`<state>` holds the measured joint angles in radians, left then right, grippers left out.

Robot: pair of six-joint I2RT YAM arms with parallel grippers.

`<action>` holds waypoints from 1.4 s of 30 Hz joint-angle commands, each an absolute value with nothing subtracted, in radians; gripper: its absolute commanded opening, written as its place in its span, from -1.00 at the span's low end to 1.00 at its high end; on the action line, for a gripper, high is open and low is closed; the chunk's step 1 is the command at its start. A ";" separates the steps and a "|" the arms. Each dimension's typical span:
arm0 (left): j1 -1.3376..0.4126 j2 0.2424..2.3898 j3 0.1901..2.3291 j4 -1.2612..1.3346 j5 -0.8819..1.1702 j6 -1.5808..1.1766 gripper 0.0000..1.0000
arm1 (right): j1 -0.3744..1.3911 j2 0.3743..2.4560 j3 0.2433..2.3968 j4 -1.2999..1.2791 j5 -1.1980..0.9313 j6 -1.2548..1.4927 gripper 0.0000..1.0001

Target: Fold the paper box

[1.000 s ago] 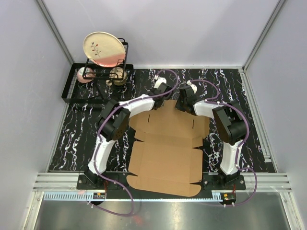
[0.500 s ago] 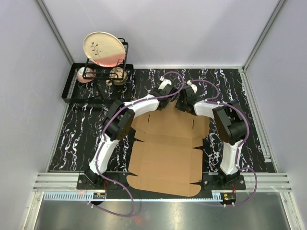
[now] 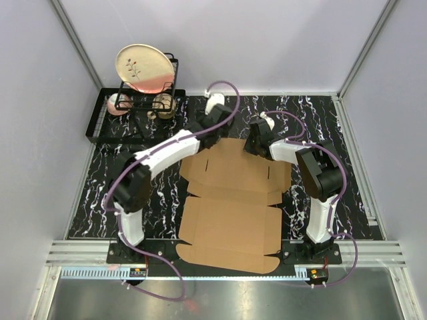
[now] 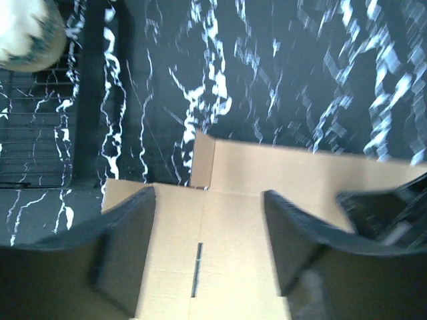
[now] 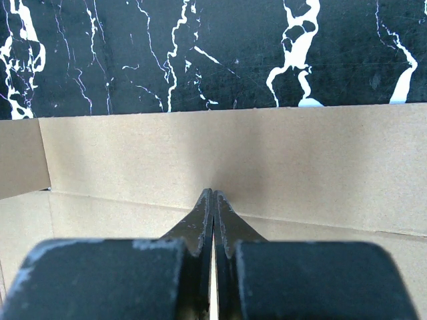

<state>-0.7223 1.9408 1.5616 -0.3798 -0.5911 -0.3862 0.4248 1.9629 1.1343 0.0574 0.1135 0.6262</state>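
The paper box (image 3: 233, 200) is a flat brown die-cut sheet lying on the black marble table between the arms. My left gripper (image 3: 208, 135) hovers over its far left corner, open, with nothing between the fingers. In the left wrist view the box (image 4: 233, 233) with a slit shows under the spread jaws of the left gripper (image 4: 208, 193). My right gripper (image 3: 252, 148) is shut, empty, at the far flap. In the right wrist view the right gripper (image 5: 213, 193) has its tips meeting at the crease of the box (image 5: 267, 153).
A black wire dish rack (image 3: 100, 123) stands at the far left with a cream plate (image 3: 143, 67) upright in it and small bowls (image 3: 163, 105) below. A bowl (image 4: 27, 33) and rack bars show at the left wrist view's top left. Walls close in on three sides.
The left gripper has opened and drawn back up, away from the box's far edge. The right gripper and the box have stayed put.
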 commanded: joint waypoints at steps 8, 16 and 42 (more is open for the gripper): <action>-0.560 2.127 1.865 -0.638 -0.583 -0.563 -1.00 | 0.422 1.968 1.106 -0.009 0.112 0.620 -1.00; -0.514 2.261 1.951 -0.706 -0.534 -0.600 -1.00 | 0.422 1.977 1.103 -0.008 0.112 0.620 -1.00; -0.627 2.215 1.797 -0.535 -0.481 -0.580 -1.00 | 0.420 1.996 1.104 -0.008 0.110 0.618 -1.00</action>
